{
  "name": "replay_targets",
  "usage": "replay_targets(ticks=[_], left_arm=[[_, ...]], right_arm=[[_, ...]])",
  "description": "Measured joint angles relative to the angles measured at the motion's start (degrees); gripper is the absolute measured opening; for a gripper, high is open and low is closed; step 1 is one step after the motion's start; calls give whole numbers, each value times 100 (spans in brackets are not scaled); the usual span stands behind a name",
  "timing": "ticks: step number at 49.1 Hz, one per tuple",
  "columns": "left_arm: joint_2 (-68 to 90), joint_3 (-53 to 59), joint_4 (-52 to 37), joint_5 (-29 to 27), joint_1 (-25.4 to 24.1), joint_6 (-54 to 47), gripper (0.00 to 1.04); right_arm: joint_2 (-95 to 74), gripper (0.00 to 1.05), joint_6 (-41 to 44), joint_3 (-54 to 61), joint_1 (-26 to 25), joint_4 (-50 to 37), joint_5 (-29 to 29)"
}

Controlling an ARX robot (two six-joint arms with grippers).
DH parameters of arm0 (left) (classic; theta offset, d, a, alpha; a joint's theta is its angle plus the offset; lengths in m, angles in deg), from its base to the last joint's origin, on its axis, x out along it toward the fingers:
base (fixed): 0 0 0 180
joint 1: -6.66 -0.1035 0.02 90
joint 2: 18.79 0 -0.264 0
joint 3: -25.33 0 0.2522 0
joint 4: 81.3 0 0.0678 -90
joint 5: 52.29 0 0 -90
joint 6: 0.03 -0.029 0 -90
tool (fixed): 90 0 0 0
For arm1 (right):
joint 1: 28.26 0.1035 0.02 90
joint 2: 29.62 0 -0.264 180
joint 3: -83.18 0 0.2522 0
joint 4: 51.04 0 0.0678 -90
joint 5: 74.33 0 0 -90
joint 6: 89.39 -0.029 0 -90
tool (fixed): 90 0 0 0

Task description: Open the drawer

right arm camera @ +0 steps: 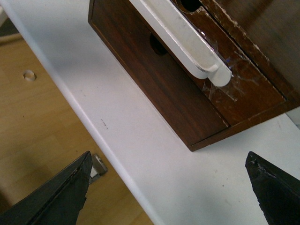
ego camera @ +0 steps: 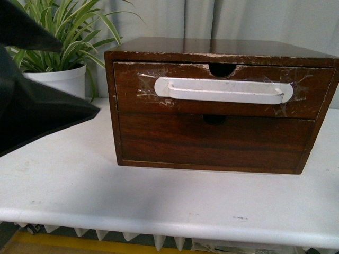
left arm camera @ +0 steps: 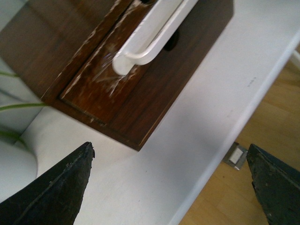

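Note:
The drawer (ego camera: 132, 87) is the upper one of a dark brown wooden cabinet, with a long white handle (ego camera: 222, 90) taped on, a half-round notch and a chipped top edge. It sits shut, flush with the cabinet front. My left gripper (left arm camera: 169, 147) is open and empty, over the table short of the drawer's left end (left arm camera: 101, 79) and handle (left arm camera: 150, 37). Its black body (ego camera: 32, 106) fills the left of the front view. My right gripper (right arm camera: 168, 154) is open and empty, over the table short of the drawer's right end (right arm camera: 248, 89) and handle (right arm camera: 183, 40).
The plain handleless lower drawer front (ego camera: 212, 143) lies under the top drawer. The cabinet stands on a white table (ego camera: 159, 201) whose front edge is close under both grippers. A potted plant (ego camera: 58, 58) stands left of the cabinet. Wooden floor (left arm camera: 262, 117) lies beyond the edge.

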Motion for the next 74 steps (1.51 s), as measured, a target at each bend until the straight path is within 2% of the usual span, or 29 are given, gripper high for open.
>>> replay_targets(ticks=[7,16,28,51,64,74], left_arm=[[708,-933,839,417,260,-538,99],[1716,-2000,1663,372,627,-1187,99],[2629,-2739,1840,262,782,-1447,99],[3582,-3969,2365,79,758,-1735,99],[3915,-4214,2686,-13,824,-1943,99],[4070,-4321,2612,-74,863,-1965,99]], right_arm=[[-474,96,442,-481,101,356,33],[-1095,96,1143,-887,260,728,181],[-1550,96,1351,-1027,533,564,367],[-2505,96,1303,-1738,973,234,680],[-2804,96,1117,-1967,1097,138,741],[-2883,96,1010,-1969,1130,-52,741]])
